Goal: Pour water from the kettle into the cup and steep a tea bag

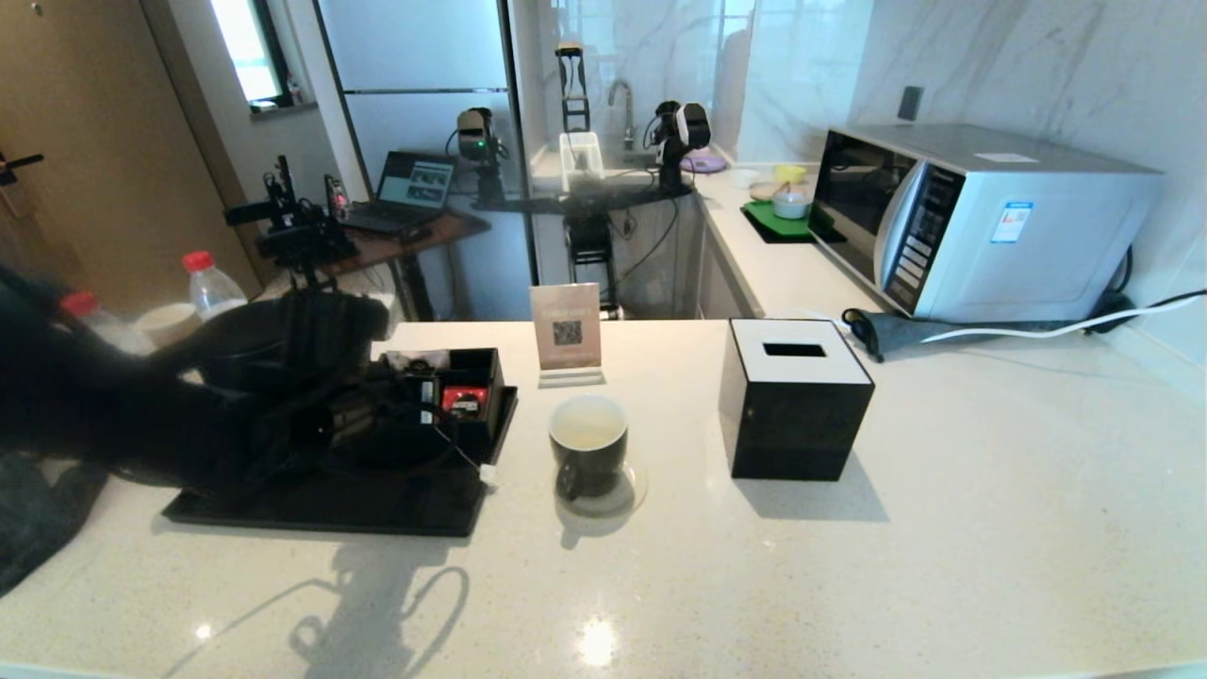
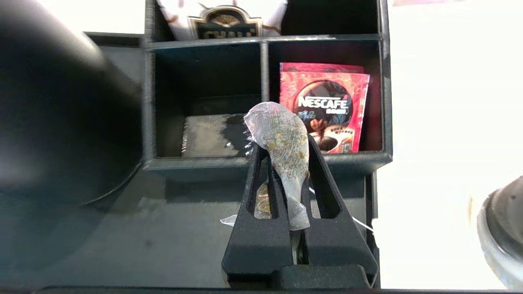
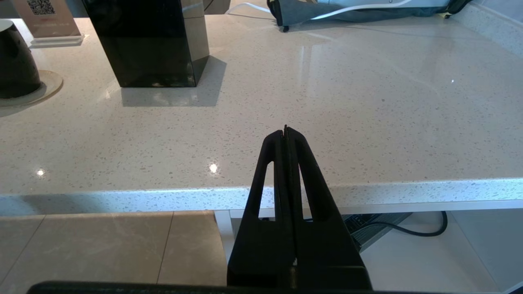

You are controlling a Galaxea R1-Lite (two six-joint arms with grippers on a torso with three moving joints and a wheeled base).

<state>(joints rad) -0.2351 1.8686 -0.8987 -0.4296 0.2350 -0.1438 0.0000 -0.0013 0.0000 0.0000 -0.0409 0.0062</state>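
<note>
My left gripper [image 2: 284,143] is shut on the grey-green mesh tea bag [image 2: 281,130], which bulges out above the fingertips. The gripper hovers over the black tray [image 1: 330,514], just in front of the compartment box [image 2: 261,163]. The bag's thin white string leads to a small white tag [image 1: 487,474] at the tray's right edge. The black kettle [image 1: 269,344] stands on the tray beside my left arm. The dark cup [image 1: 587,443] sits on a coaster to the right of the tray, with pale yellowish water [image 1: 588,426] inside. My right gripper [image 3: 285,129] is shut and empty, in front of the counter's front edge.
A red Nescafe packet [image 2: 327,106] stands in the box's right compartment. A black tissue box [image 1: 792,401] stands right of the cup and a QR sign [image 1: 566,330] behind it. A microwave [image 1: 981,217] is at the far right. Red-capped bottles [image 1: 209,283] and a paper cup [image 1: 168,323] are at the far left.
</note>
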